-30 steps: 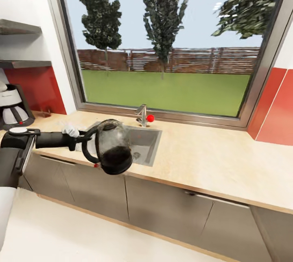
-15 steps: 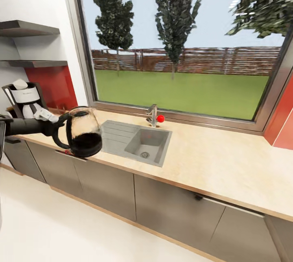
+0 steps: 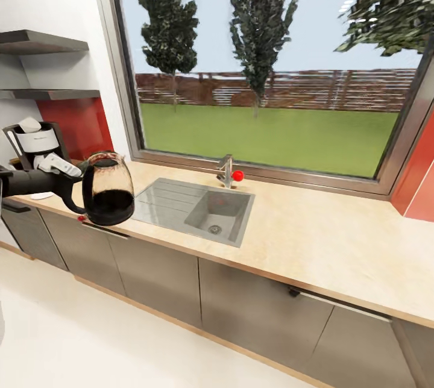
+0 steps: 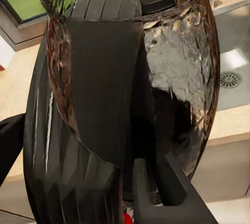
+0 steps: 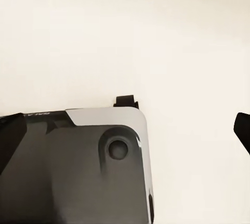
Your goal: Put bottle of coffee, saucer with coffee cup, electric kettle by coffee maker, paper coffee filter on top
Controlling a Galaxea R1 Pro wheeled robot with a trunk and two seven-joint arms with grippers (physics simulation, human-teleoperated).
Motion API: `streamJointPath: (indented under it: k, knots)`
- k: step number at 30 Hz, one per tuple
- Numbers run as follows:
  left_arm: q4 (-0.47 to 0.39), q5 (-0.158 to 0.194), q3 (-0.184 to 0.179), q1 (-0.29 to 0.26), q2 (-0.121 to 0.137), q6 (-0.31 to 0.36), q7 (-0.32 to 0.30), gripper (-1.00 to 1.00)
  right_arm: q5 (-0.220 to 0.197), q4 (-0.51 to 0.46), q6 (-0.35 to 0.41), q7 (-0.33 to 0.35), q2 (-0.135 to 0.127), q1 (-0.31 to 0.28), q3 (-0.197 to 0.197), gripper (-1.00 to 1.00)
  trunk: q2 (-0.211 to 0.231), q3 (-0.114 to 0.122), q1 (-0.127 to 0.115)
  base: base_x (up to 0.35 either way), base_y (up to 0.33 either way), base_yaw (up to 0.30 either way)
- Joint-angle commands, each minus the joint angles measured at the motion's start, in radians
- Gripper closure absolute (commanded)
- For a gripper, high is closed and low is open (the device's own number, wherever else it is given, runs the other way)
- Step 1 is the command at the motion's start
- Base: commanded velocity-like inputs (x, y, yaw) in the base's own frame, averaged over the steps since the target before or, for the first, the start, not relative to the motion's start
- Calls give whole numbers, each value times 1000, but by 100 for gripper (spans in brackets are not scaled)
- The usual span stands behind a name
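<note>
Lower and closer to the tabletop (image 3: 313, 237) than half a second ago, the electric kettle (image 3: 107, 190) hangs upright at its front edge, between the sink (image 3: 199, 210) and the coffee maker (image 3: 35, 144). Left gripper fingers (image 3: 57, 165) pinch its black handle. In the left wrist view the kettle's dark glass (image 4: 172, 78) looms close. The right gripper's fingers are spread; its view faces pale floor.
</note>
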Motion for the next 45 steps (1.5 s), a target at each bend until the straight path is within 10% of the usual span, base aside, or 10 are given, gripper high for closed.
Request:
streamJointPath:
  k: [1, 45]
  knots:
    - [-2, -5, 1, -1, -1, 8, -8, 100, -11, 0, 0, 4, 0, -1, 8, -100, -2, -2, 1, 25, 0, 0]
    - [0, -7, -3, 5, 0, 57, 22, 100, -7, 2, 0, 1, -2, -1, 13, -100, -2, 5, 1, 134, 212, 106]
